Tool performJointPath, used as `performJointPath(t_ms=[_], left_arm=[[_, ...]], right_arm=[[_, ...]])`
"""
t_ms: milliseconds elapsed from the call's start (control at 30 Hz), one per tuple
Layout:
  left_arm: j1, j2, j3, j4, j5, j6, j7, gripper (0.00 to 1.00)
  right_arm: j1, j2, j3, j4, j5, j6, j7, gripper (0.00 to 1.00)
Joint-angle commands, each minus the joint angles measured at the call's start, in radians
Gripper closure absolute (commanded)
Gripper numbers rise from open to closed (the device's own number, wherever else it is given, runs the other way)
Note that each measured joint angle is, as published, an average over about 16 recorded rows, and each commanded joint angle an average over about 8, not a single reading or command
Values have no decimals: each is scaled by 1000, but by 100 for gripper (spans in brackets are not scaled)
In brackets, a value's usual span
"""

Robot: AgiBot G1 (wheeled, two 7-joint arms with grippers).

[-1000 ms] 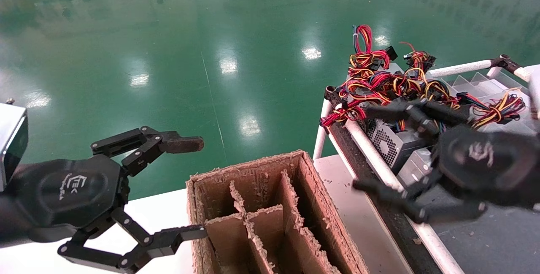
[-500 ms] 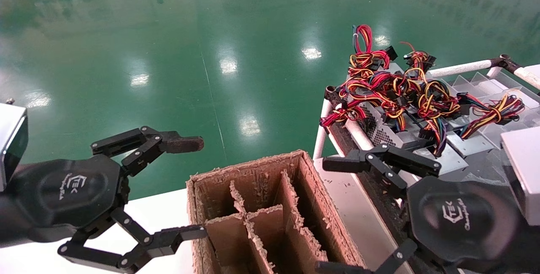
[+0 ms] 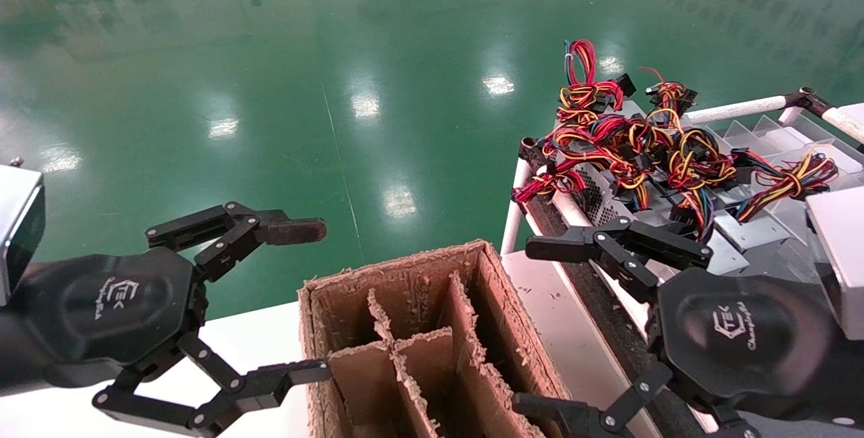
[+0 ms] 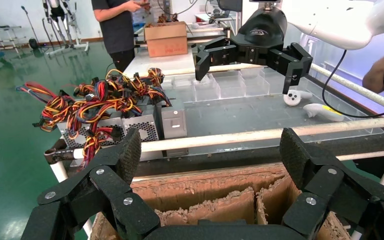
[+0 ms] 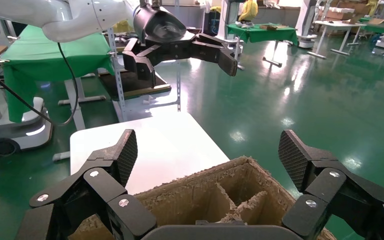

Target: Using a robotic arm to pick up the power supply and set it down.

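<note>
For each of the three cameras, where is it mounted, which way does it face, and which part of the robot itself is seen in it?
Head view: sits on the robot's head, looks forward and down at the cardboard box and green floor; both grippers show, left gripper and right gripper, jaws open.
Left wrist view: looks past its own jaws toward the rack of power supplies; the right gripper shows farther off.
Right wrist view: looks across the box toward the left gripper.
All three views share the cardboard box.
</note>
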Motion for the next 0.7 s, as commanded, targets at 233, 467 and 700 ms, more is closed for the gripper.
performJointPath(t_ms=[233, 467, 700], left_arm=[[0, 0, 0, 0, 0, 0, 0, 0], [0, 0, 0, 0, 0, 0, 0, 0], [0, 0, 0, 0, 0, 0, 0, 0]], right_arm=[[4, 0, 0, -7, -3, -1, -1, 0], [6, 1, -1, -10, -4, -1, -2, 0], [7, 1, -1, -12, -4, -2, -2, 0]])
